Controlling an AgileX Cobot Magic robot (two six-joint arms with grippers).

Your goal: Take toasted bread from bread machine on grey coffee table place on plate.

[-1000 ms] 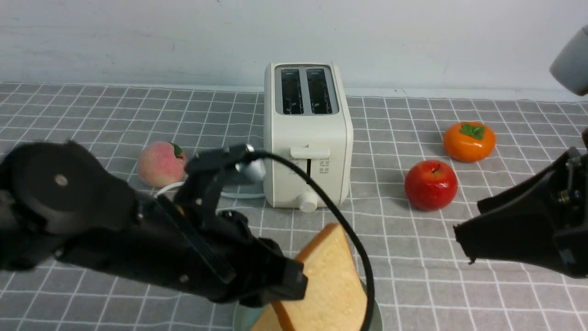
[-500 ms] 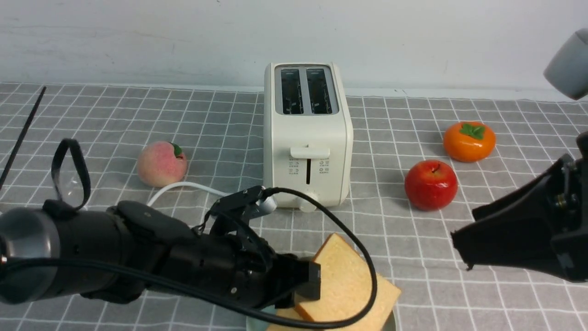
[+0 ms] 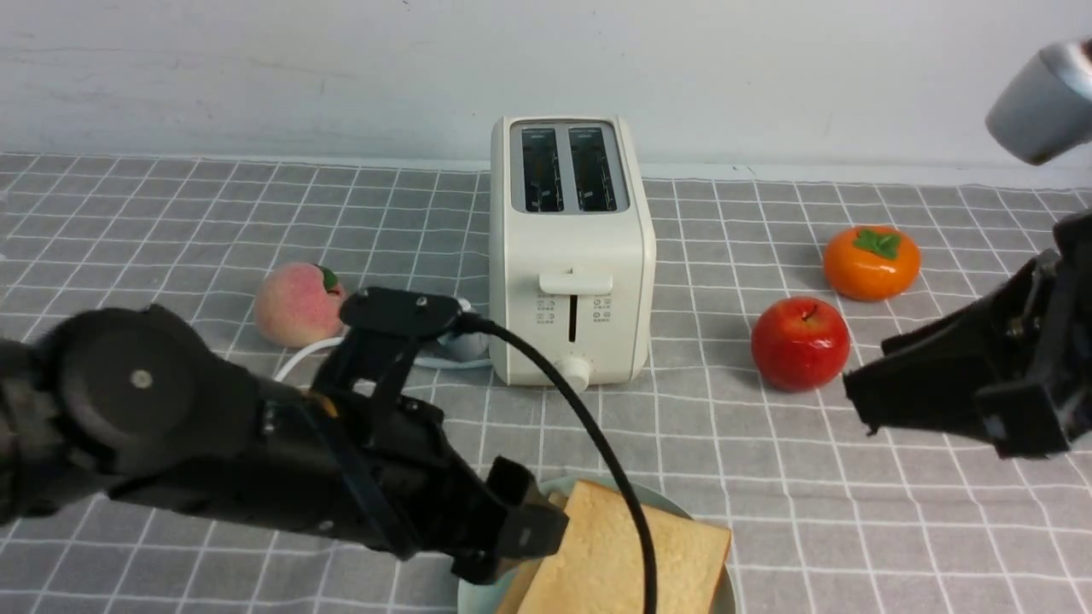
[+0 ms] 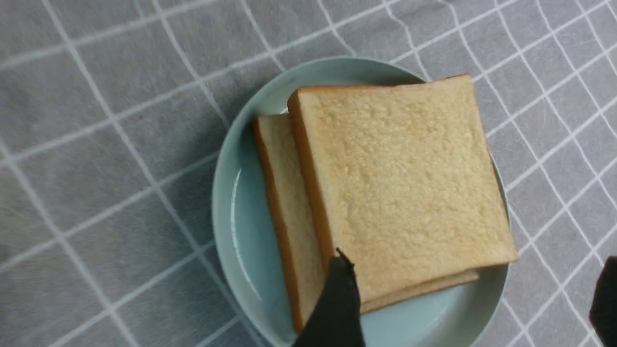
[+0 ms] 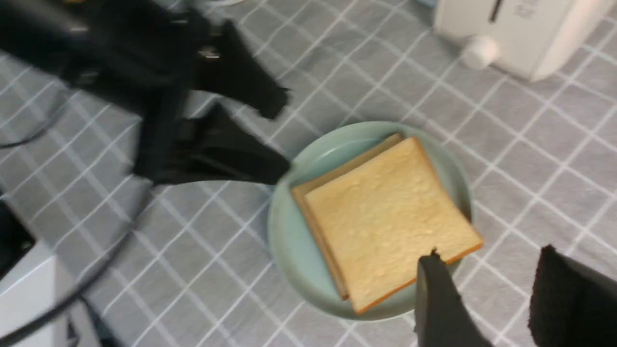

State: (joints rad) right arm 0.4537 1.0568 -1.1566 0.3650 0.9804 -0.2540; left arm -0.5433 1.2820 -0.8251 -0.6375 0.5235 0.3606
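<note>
Golden square toast slices [image 3: 627,558] are stacked flat on the round mint-green plate [image 4: 226,202] at the near edge of the grey checked bench [image 3: 768,512]. They lie just right of the left hand [image 3: 522,512], spread and empty, the nearer one; the right hand [image 5: 496,294] is likewise spread, well apart rightward.

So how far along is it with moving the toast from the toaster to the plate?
It looks essentially done. Both slots of the bread machine are empty, and two slices of toasted bread lie stacked on the plate. Nothing is in hand: the left claw is open beside the plate, and the right claw is open off to the right, both empty. What seems left is only pulling the arms back.
</note>
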